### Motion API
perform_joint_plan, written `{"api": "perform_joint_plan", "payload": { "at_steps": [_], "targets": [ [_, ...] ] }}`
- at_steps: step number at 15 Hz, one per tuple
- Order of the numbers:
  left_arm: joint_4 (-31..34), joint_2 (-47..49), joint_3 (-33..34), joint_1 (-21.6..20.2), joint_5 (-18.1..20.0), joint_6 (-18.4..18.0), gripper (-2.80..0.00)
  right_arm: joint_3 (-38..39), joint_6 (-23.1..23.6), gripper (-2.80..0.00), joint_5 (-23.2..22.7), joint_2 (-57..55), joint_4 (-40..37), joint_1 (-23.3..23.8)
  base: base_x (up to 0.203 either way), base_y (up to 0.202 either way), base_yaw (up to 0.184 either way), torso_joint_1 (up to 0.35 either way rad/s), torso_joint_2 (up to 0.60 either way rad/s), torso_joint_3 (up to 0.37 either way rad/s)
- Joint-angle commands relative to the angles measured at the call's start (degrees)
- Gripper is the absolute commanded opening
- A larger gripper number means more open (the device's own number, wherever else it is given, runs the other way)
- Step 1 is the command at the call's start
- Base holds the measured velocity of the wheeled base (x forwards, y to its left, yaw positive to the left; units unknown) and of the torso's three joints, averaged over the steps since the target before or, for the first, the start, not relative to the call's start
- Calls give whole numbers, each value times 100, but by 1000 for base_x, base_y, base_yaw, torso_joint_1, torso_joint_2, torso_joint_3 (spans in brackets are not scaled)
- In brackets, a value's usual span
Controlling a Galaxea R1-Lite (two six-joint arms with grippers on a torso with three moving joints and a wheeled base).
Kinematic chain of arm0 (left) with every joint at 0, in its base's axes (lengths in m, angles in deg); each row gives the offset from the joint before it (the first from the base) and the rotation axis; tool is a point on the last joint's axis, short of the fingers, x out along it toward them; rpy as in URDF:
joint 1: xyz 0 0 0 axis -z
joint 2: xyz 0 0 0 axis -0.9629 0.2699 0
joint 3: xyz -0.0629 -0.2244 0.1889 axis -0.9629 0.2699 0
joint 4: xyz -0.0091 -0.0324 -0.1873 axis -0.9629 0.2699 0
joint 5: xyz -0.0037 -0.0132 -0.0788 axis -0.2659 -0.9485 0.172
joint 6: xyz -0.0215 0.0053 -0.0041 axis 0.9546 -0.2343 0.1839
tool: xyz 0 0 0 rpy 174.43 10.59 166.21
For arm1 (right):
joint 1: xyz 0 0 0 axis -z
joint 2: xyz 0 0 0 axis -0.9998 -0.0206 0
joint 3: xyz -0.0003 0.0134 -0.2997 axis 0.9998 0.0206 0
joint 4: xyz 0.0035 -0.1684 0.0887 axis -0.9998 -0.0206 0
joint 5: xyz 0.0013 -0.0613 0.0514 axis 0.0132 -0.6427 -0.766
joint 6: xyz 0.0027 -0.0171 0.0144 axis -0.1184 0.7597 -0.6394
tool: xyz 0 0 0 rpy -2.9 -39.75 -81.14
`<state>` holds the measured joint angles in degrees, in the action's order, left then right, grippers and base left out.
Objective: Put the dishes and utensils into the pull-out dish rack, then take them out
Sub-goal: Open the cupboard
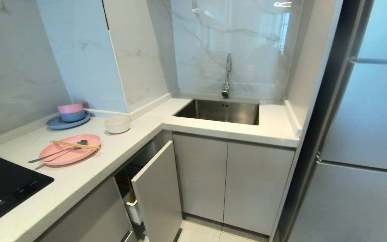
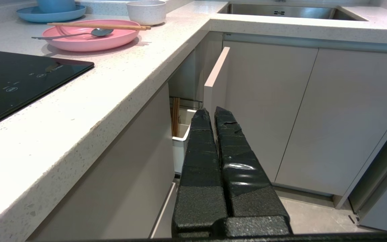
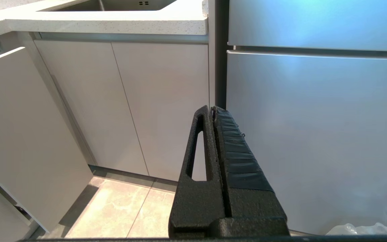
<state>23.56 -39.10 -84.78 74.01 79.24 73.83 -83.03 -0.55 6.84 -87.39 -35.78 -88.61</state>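
While both claws [image 2: 212, 112] [image 3: 212, 109] hang closed and empty, pale speckled countertop [image 1: 89, 174], corner sink [image 1: 218, 111], grey cabinets [image 1: 233, 181].

Most of my pull-out dish rack [image 1: 131, 198] hidden behind its drawer front [image 1: 158, 191], lower centre-left.
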Motion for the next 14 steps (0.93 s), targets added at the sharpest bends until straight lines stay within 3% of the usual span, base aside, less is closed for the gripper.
{"api": "perform_joint_plan", "payload": {
  "at_steps": [1, 11, 13, 14],
  "targets": [
    [-1, -10, 0, -2, 0, 0, -280, 9, 4, -280, 3, -5, 9, -3, 0, 0, 0, 0, 0, 0],
    [0, -10, -45, -2, -9, -8, -280, 9, 4, -280, 3, -5, 1, 5, 0, 0, 0, 0, 0, 0],
    [162, 49, -699, -2, -18, -5, -280, 9, 4, -280, 3, -5, 1, 6, 0, 0, 0, 0, 0, 0],
    [407, 178, -1376, -3, -27, -20, -280, 9, 4, -280, 3, -5, 1, 6, 0, 0, 0, 0, 0, 0]
  ]
}}
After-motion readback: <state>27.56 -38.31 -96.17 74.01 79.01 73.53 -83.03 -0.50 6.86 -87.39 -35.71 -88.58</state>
